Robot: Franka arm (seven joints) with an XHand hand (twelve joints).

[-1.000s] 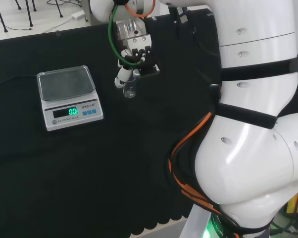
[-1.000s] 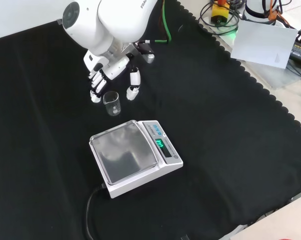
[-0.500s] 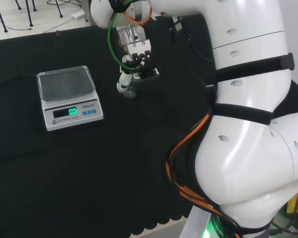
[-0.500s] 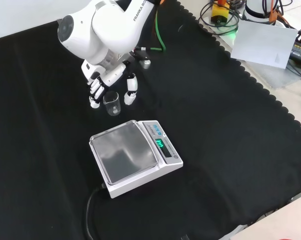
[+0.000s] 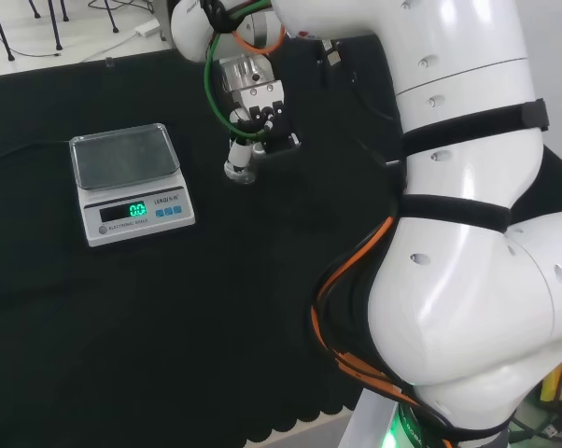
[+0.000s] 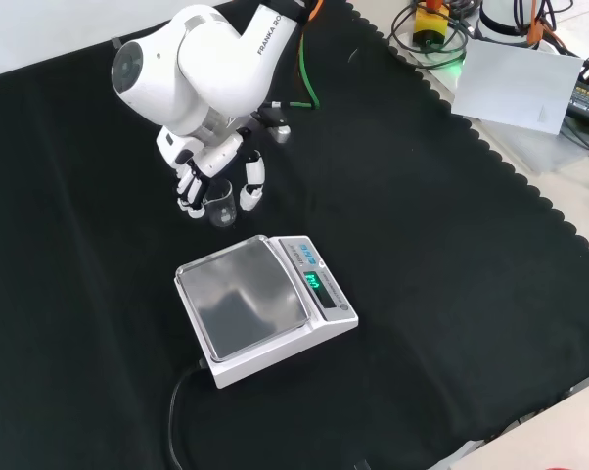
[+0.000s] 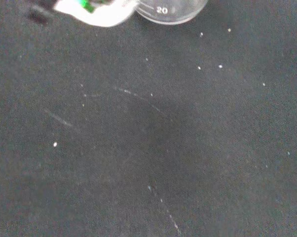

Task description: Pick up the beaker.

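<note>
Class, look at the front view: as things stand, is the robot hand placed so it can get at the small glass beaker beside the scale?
Probably yes. The robot hand flanks the glass beaker, fingers on one side and thumb on the other. The scale stands nearer the camera, apart from it, and nothing blocks the way.

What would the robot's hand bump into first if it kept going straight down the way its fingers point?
Probably the beaker: the hand points down with its fingers either side of the glass. The black cloth lies right beneath, though depth is hard to judge.

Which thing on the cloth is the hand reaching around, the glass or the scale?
The beaker: fingers flank it. The scale sits apart.
</note>
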